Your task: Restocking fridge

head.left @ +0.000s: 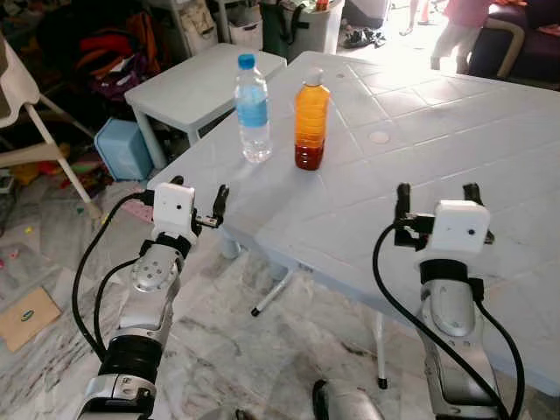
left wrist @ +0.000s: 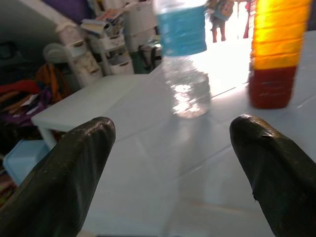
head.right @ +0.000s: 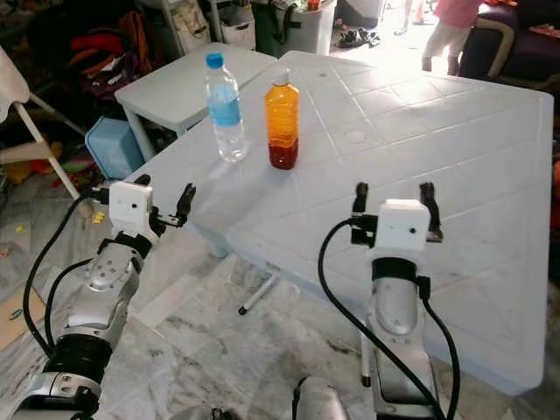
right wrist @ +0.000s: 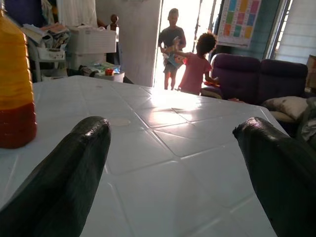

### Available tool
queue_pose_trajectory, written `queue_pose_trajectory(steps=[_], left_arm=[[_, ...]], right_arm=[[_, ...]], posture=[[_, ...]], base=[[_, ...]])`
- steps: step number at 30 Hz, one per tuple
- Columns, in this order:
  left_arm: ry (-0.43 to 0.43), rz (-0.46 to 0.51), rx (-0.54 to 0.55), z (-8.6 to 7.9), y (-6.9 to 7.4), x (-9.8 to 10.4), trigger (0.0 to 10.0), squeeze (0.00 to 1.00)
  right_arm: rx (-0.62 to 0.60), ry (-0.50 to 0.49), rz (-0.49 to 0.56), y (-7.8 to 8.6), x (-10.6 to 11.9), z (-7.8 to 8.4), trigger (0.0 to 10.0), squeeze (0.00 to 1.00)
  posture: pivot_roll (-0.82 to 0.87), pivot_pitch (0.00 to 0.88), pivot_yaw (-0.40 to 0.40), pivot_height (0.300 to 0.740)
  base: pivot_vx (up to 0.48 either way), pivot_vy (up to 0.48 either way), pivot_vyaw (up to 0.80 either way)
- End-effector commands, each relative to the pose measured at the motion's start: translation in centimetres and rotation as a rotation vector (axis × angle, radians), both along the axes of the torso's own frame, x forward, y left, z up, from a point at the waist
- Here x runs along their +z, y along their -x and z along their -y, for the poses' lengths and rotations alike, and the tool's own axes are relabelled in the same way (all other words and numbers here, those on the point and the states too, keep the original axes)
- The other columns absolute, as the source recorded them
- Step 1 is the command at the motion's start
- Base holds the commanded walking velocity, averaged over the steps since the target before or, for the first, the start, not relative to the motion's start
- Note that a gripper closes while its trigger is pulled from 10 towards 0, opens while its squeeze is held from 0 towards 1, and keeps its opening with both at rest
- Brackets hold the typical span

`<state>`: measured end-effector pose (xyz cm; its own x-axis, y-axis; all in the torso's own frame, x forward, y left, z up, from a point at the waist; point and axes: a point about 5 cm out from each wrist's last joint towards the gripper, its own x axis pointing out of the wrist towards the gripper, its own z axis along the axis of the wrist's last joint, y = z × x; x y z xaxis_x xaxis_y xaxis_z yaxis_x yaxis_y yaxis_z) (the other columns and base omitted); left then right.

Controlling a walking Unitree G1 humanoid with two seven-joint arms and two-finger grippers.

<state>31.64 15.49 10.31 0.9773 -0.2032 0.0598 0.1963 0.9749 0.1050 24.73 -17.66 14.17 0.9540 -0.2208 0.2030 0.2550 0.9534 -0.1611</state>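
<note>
Early in the restocking, by the look of it: nothing lifted yet, no fridge in sight. Broad white counter (head.left: 455, 131) ahead, carrying 2 bottles upright, side by side, near its 11 o'clock corner: orange bottle (head.left: 311, 120), with water bottle (head.left: 253, 109) just beside it at 9 o'clock. Right claw (head.left: 437, 203) released over the counter, empty. Left claw (head.left: 198, 203) released at the counter's edge, well short of both. Picking up and carrying still to do.
</note>
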Motion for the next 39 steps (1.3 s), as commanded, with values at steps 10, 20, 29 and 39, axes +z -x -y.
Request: queue_pose_trajectory(steps=[10, 20, 29, 39], left_arm=[[0.014, 0.039, -0.035, 0.5, -0.3, 1.2, 10.0, 0.0], [0.069, 0.035, -0.046, 1.7, 0.2, 1.0, 10.0, 0.0], [0.086, 0.041, -0.044, 1.6, 0.3, 1.2, 10.0, 0.0], [0.116, 0.055, 0.024, 2.0, 0.5, 1.4, 10.0, 0.0]], right_arm=[[0.034, -0.012, 0.033, -1.2, 1.2, -1.3, 10.0, 0.0], [0.061, 0.036, 0.037, -1.1, 1.6, -1.6, 10.0, 0.0], [0.074, 0.066, 0.028, -0.8, 1.3, -1.7, 10.0, 0.0], [0.158, 0.087, 0.027, -2.6, 1.7, -2.1, 10.0, 0.0]], posture=[[-0.16, 0.088, 0.081, 0.74], [-0.18, 0.106, 0.065, 0.74], [-0.17, 0.098, 0.049, 0.74], [-0.09, 0.075, -0.045, 0.74]], base=[[0.333, 0.343, -0.45], [0.345, 0.329, 0.0], [0.062, 0.127, 0.0], [0.0, 0.0, 0.0]])
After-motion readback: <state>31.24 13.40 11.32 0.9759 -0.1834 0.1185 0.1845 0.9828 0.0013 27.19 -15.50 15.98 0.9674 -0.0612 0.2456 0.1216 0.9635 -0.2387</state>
